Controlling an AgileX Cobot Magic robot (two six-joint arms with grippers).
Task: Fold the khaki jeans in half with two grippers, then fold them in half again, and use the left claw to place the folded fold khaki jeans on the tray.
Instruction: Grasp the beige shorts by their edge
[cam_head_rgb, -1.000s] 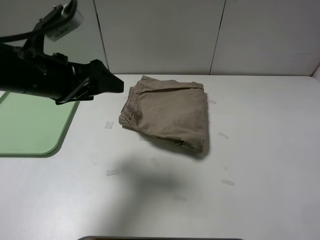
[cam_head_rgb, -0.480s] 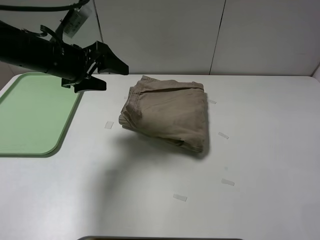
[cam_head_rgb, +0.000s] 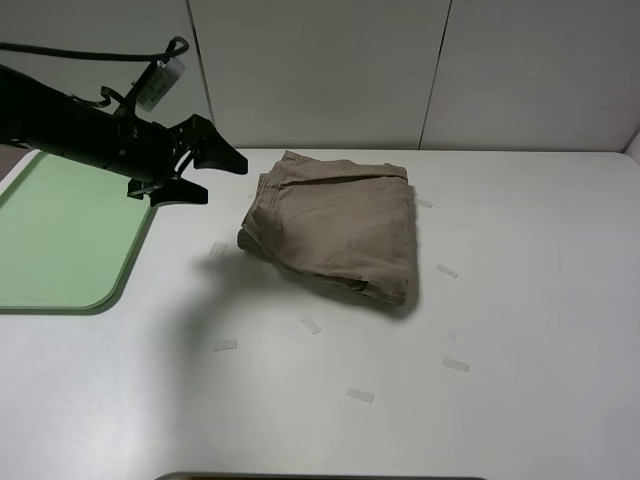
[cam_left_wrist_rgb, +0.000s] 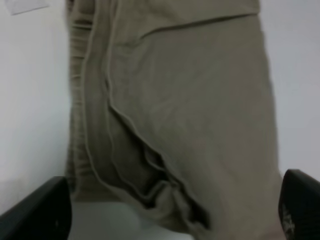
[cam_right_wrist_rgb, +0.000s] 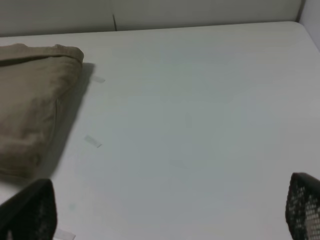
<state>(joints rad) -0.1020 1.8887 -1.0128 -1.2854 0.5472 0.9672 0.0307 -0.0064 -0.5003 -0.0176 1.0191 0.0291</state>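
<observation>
As the left gripper (cam_head_rgb: 222, 178) dipped lower beside the folded khaki jeans (cam_head_rgb: 335, 228), jaws apart and empty, grasping their edge seemed next.

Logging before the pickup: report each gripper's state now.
Left gripper: open, holding nothing, apart from the khaki jeans.
Right gripper: open, holding nothing.

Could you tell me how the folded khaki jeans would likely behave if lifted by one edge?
The khaki jeans look floppy: soft cloth in loose stacked layers, so they would probably sag and partly unfold. Layers gape at one corner, so the left tool may catch only some. Pushed, they likely slide and bunch on the smooth table.
</observation>
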